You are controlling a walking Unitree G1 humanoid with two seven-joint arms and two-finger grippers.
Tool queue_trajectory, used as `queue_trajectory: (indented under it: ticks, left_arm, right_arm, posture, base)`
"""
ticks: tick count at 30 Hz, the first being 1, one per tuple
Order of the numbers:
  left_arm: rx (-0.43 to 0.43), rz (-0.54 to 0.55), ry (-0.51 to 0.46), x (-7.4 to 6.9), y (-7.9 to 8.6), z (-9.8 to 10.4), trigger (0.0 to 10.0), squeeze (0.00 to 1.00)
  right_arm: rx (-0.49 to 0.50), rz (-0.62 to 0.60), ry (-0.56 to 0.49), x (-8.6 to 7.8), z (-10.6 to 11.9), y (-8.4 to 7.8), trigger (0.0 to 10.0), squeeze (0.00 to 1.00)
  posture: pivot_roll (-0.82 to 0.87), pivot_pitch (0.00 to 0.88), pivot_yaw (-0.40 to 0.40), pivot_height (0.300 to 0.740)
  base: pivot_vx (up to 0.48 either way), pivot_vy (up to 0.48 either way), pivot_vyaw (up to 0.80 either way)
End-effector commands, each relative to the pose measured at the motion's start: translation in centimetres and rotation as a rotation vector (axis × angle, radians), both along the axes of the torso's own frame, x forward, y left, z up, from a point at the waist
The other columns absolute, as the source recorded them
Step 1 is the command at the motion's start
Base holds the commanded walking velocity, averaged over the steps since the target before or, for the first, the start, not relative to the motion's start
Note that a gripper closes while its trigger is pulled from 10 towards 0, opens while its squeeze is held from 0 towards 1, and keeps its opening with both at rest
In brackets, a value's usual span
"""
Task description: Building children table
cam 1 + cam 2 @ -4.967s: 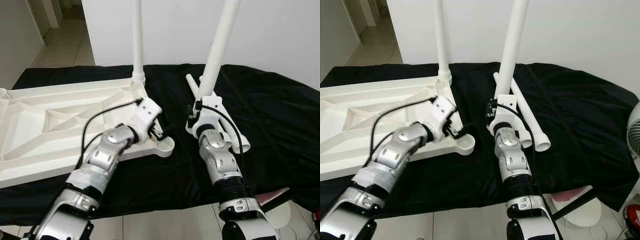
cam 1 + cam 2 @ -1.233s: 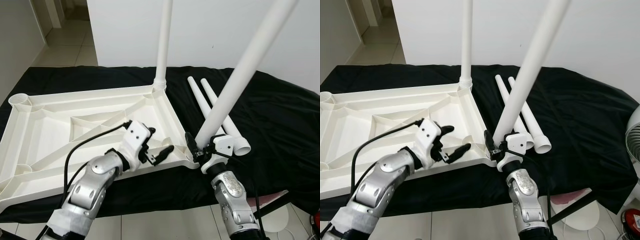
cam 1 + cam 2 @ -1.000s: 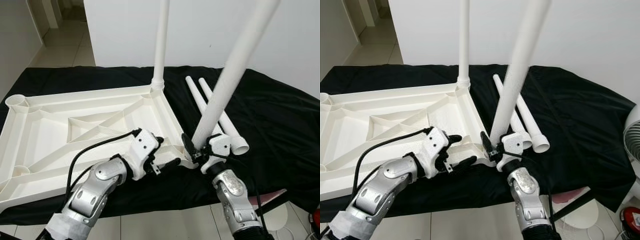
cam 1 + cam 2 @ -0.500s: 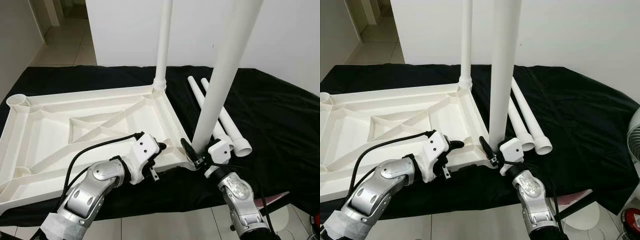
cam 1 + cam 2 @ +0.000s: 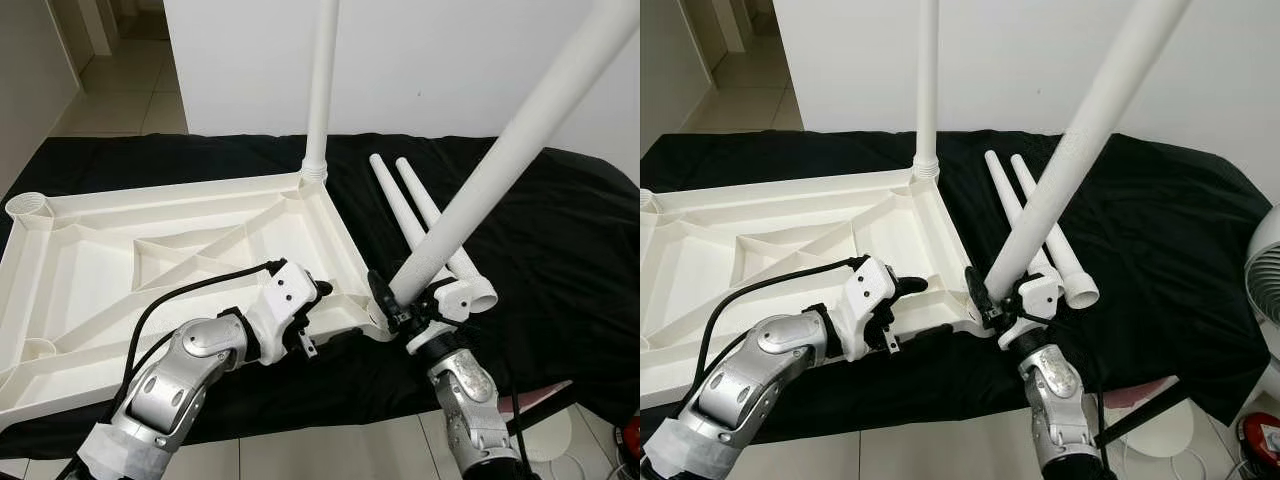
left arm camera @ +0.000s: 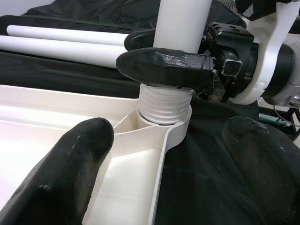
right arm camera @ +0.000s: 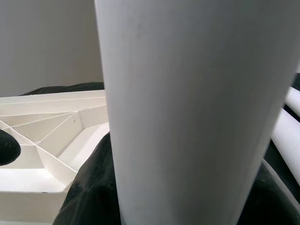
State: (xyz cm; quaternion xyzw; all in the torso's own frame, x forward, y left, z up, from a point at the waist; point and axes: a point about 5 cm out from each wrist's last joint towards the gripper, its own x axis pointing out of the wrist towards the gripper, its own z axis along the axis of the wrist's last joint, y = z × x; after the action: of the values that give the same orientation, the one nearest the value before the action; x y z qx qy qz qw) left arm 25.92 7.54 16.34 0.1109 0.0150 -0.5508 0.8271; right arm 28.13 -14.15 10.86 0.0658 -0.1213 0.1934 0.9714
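A white ribbed plastic tabletop [image 5: 150,250] lies upside down on black cloth [image 5: 560,230]. One white tubular leg [image 5: 322,80] stands fitted at its far corner. The right gripper [image 5: 395,310], clamped on a second white leg [image 5: 500,170], holds it tilted in the near corner socket [image 6: 164,119]. The left gripper [image 6: 164,154], fingers apart, straddles the tabletop edge. Two spare white legs [image 5: 420,215] lie beside. No writing visible.

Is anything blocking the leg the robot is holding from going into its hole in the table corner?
Nothing visible blocks it. The right pincer holds the tilted leg, whose threaded end already sits in the corner socket.
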Motion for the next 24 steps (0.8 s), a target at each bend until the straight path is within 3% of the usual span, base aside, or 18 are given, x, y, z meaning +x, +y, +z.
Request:
queue_trajectory:
  ticks: [1,5,7,9,12,15,24]
  left_arm:
    - [0.005,0.023,-0.007,0.0,0.2,0.2,10.0,0.00]
    - [0.006,0.023,-0.007,0.0,0.2,0.2,10.0,0.00]
    - [0.005,0.023,-0.006,0.0,0.2,0.2,10.0,0.00]
    - [0.005,0.024,-0.004,0.1,0.2,0.2,10.0,0.00]
    - [0.006,0.025,-0.003,0.1,0.2,0.2,10.0,0.00]
    - [0.005,0.027,-0.004,0.1,0.2,0.3,10.0,0.00]
    - [0.004,0.035,-0.005,0.1,0.3,0.3,10.0,0.00]
  right_arm:
    - [0.014,-0.031,0.206,-1.0,-3.8,-0.4,10.0,0.00]
    - [0.023,-0.035,0.209,-1.0,-3.9,-0.4,10.0,0.00]
    - [0.002,-0.038,0.207,-1.0,-3.9,-0.4,10.0,0.00]
    - [-0.078,-0.016,0.237,-0.5,-4.0,-0.1,10.0,0.00]
    - [-0.090,-0.014,0.274,-0.2,-4.1,0.0,10.0,0.00]
    - [-0.051,-0.031,0.347,0.3,-4.1,0.0,10.0,0.00]
    - [0.056,-0.053,0.414,0.6,-4.2,0.1,10.0,0.00]
  posture:
    - [0.06,0.086,-0.036,0.740]
    - [0.06,0.086,-0.036,0.740]
    - [0.06,0.088,-0.037,0.740]
    - [0.06,0.089,-0.036,0.740]
    - [0.06,0.089,-0.036,0.740]
    - [0.06,0.088,-0.038,0.740]
    - [0.06,0.091,-0.040,0.740]
  base:
    - [0.000,0.000,0.00]
    - [0.000,0.000,0.00]
    - [0.000,0.000,0.00]
    - [0.000,0.000,0.00]
    - [0.000,0.000,0.00]
    - [0.000,0.000,0.00]
    - [0.000,0.000,0.00]
